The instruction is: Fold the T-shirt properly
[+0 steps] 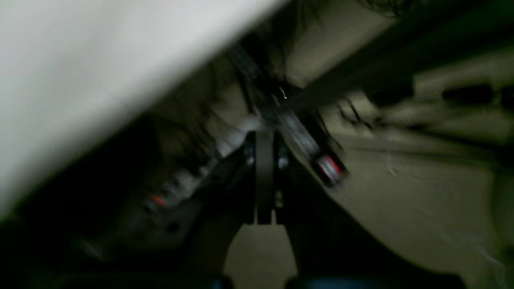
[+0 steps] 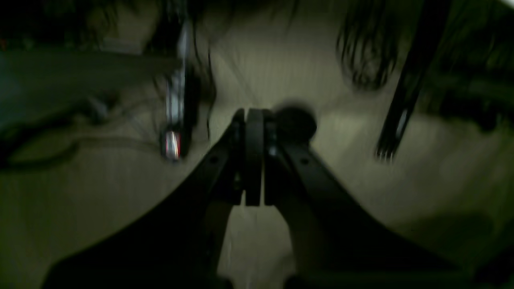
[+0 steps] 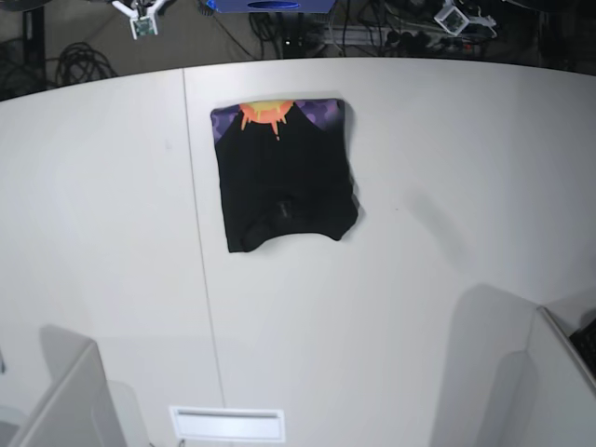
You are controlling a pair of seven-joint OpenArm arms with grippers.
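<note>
The T-shirt (image 3: 284,177) lies folded into a rough rectangle on the white table (image 3: 419,279), in the far middle of the base view. It is black, and an orange sunburst with purple print shows along its far edge. The ends of both arms show at the top edge of the base view. In the blurred left wrist view my left gripper (image 1: 264,136) is shut with nothing between its fingers, over a dim floor. My right gripper (image 2: 254,116) is shut and empty too, also over dim floor. No cloth shows in either wrist view.
A seam (image 3: 200,261) runs down the table left of the shirt. White panels (image 3: 65,400) stand at the near corners, with a white slot (image 3: 226,424) between them. Cables (image 3: 79,60) and gear lie beyond the far edge. A pale blurred surface (image 1: 80,68) fills the left wrist view's upper left.
</note>
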